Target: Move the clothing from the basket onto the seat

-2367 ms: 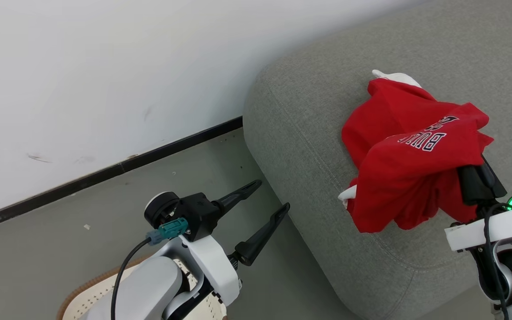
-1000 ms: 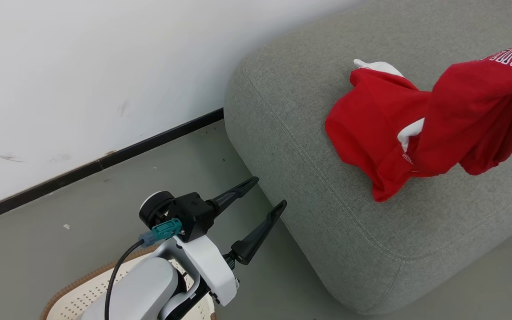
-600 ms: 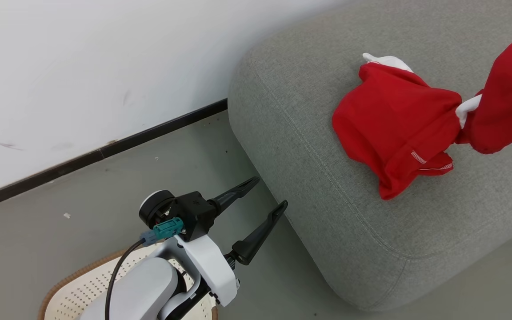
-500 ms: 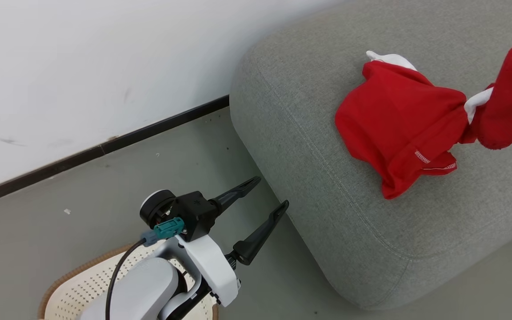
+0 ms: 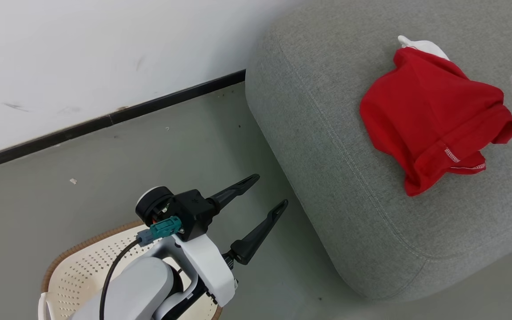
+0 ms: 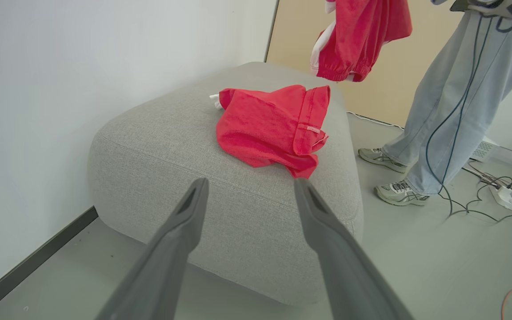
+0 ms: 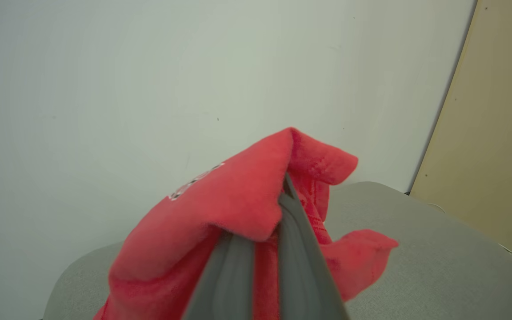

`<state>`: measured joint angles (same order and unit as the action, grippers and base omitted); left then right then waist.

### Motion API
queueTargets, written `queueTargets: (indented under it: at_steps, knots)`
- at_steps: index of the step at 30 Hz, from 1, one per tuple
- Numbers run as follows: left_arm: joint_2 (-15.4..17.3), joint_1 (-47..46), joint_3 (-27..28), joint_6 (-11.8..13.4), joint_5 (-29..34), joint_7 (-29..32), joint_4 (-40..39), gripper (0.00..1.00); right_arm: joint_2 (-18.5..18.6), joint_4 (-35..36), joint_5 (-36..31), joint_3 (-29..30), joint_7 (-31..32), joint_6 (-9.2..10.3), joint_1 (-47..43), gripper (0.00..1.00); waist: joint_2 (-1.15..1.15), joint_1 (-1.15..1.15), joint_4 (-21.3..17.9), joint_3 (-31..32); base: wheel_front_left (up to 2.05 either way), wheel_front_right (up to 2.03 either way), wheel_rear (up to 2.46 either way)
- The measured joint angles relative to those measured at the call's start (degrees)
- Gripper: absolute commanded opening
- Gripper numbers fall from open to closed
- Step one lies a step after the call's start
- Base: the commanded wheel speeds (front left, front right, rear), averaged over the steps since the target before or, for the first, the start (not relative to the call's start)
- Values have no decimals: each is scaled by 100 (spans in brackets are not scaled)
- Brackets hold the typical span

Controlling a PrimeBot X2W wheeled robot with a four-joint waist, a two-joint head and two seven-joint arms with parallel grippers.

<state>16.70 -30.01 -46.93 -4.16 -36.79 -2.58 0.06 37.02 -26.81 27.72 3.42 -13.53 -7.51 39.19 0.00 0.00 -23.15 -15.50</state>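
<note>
The white wall (image 5: 82,58) and the grey floor (image 5: 105,160) meet at a dark skirting strip. The grey seat (image 5: 327,133) stands on that floor close against the wall, with its rounded corner turned toward my left arm. In my left wrist view a person (image 6: 451,89) in pale jeans and trainers stands on the floor past the seat's far end, in front of a beige panel (image 6: 385,89).

The basket (image 5: 82,275) sits on the floor at the lower left of my head view. It is partly under my left forearm and apart from the seat.

Of the clothing, one red garment (image 5: 429,111) lies crumpled on top of the seat, with a bit of white trim poking out at the edge nearer the wall. A second red garment (image 7: 220,209) hangs in the air above the seat, clear of the one lying there. Some pale lettering shows on one of its folds, too blurred to read.

My right pincer (image 7: 267,222) has its fingers pressed together on a fold of that hanging garment. My left pincer (image 5: 270,190) has its fingers spread wide and holds nothing. It hovers over the floor between the basket and the seat's corner, pointing at the seat.

Thin cables (image 6: 496,186) trail over the floor by the person's feet.
</note>
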Motion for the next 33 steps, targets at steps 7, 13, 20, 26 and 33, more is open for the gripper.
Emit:
queueTargets:
  at_steps: [7,13,20,26,33]
  knots:
    - [18,-8,23,33,0,57,-208,100,55,-247,2,91,-1,0,159,0,0,0,134,-224,0,0,0]
    - [30,-47,20,47,2,175,-370,100,40,-431,-2,18,-3,0,360,0,0,0,260,-473,0,0,0]
    - [135,-228,56,47,13,249,-495,100,-57,-628,-3,-60,-9,0,428,0,0,0,405,-759,0,0,0]
    - [170,-314,74,46,54,302,-568,100,-88,-782,0,-213,-10,0,536,0,0,0,509,-979,0,0,0]
    - [216,-487,92,40,62,356,-642,100,-162,-996,2,-343,-18,0,545,0,0,0,588,-1190,0,0,0]
